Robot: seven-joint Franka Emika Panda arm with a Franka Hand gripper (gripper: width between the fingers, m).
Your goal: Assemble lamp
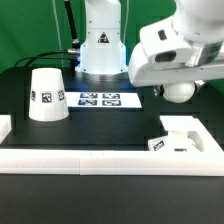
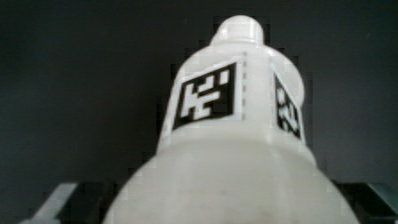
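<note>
My gripper (image 1: 178,84) is shut on the white bulb (image 1: 180,93) and holds it in the air above the table at the exterior view's right. In the wrist view the bulb (image 2: 222,130) fills the picture, with black-and-white tags on its neck, and my gripper (image 2: 214,212) clasps its round end; dark fingers (image 2: 63,203) show at either side. The base with sloping sides lies below the bulb on the table. The cone-shaped shade (image 1: 47,96) stands upright at the exterior view's left, apart from the gripper.
The marker board (image 1: 98,99) lies flat at the table's middle back. A low white wall (image 1: 80,160) runs along the front and turns up at both ends. The robot's own base (image 1: 100,45) stands at the back.
</note>
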